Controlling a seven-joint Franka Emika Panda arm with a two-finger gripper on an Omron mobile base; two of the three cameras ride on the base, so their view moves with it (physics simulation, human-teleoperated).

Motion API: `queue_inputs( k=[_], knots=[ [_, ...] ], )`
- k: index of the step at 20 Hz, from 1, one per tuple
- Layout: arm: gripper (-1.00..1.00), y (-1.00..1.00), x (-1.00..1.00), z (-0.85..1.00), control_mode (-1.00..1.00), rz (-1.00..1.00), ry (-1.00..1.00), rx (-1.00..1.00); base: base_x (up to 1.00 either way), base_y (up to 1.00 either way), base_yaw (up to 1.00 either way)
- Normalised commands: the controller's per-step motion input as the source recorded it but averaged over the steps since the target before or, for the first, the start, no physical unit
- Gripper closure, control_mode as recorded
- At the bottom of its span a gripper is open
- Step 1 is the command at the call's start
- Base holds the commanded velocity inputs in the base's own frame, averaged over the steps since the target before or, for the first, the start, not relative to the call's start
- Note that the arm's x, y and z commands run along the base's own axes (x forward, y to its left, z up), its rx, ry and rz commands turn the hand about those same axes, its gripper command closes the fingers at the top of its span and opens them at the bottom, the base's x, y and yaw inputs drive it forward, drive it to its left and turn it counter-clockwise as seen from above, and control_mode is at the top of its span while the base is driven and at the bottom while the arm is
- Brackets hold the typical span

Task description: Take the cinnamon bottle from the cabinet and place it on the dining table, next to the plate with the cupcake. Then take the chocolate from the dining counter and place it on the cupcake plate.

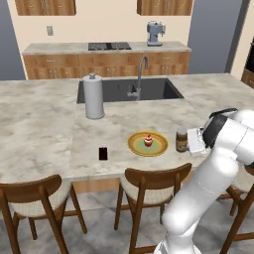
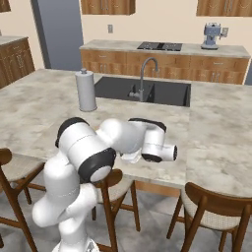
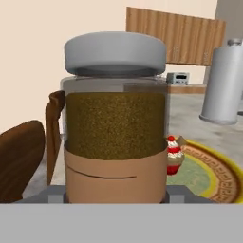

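The cinnamon bottle point(image 1: 181, 137), a clear jar of brown powder with a grey lid, stands upright at the counter's front, just right of the plate. My gripper point(image 1: 188, 143) reaches in from the right and is around it. In the hand view the cinnamon bottle point(image 3: 115, 123) is very close, between the fingers. The yellow-green plate point(image 1: 158, 147) carries a red and white cupcake point(image 1: 148, 141); both show behind the jar, the plate point(image 3: 209, 176) and the cupcake point(image 3: 174, 155). The chocolate point(image 1: 102, 153), a small dark block, lies on the counter left of the plate.
A paper towel roll point(image 1: 93, 96) stands behind the plate, by the sink point(image 1: 158, 91) and its faucet point(image 1: 140, 74). Wooden chairs point(image 1: 149, 186) are tucked under the counter's front edge. My white arm point(image 2: 113, 140) hides the plate area in the right base view.
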Motion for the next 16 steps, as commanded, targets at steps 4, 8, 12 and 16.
queue_inputs(
  k=[4, 8, 12, 16],
  knots=[
    [1.00, -0.23, 0.33, -0.17, -1.00, 0.09, 0.00, 0.18, 0.00, 0.00, 0.00],
    [1.00, -0.22, 0.31, -0.18, -1.00, 0.09, 0.00, 0.08, 0.00, 0.00, 0.00],
    [1.00, -0.24, 0.31, -0.21, -1.00, 0.09, 0.00, 0.01, 0.00, 0.00, 0.00],
    [1.00, -0.15, 0.33, -0.14, -1.00, 0.07, 0.00, 0.00, 0.00, 0.00, 0.00]
  ],
)
